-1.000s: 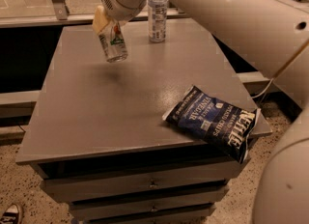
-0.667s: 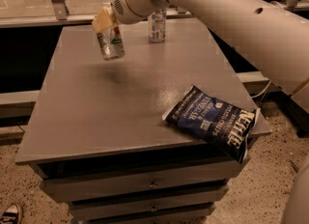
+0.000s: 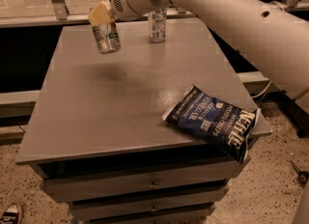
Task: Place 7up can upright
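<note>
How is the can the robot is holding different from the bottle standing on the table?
The 7up can hangs in the air, gripped by the end effector, while the water bottle stands on the table. The 7up can leans a little; the water bottle is upright. The 7up can is silvery with a green label; the water bottle is see-through. Both are drink containers at the table's far end.

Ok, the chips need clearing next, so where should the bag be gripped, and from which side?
Probably take the bag at its end seam overhanging the table's front edge near the right corner, coming from the front: it lies flat, so only there can it be pinched. The gripper, over the table's far left, is shut on the 7up can.
</note>
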Motion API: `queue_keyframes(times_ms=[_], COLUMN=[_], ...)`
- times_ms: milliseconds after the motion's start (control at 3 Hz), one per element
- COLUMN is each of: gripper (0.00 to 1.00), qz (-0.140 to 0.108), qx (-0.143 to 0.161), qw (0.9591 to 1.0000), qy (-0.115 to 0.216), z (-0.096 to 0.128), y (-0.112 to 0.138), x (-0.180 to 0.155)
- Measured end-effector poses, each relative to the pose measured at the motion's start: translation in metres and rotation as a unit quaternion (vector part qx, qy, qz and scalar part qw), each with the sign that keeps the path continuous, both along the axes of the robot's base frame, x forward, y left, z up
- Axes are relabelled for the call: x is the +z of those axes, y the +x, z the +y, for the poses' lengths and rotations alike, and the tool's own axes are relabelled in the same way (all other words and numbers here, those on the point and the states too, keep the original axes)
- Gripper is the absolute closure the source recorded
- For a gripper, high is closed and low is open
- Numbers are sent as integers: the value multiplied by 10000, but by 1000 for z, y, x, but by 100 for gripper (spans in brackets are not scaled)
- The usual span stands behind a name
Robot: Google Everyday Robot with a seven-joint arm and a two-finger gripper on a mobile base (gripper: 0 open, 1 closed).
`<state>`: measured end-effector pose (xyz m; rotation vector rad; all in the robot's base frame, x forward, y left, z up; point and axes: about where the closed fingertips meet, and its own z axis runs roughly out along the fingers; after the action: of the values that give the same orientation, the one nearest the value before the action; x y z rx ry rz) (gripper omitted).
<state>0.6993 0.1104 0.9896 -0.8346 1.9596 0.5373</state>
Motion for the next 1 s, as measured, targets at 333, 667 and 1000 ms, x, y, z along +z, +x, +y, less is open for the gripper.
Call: queue_keyframes(times_ms=[333,667,1000], gripper=[100,100,100], qz=[-245,-961,-1905], qx=[31,341,695], qw=[9997,9948,9790], qy=[88,71,223], z=[3,14,28], y=[-2,-21,-34], x=[0,-16,-25])
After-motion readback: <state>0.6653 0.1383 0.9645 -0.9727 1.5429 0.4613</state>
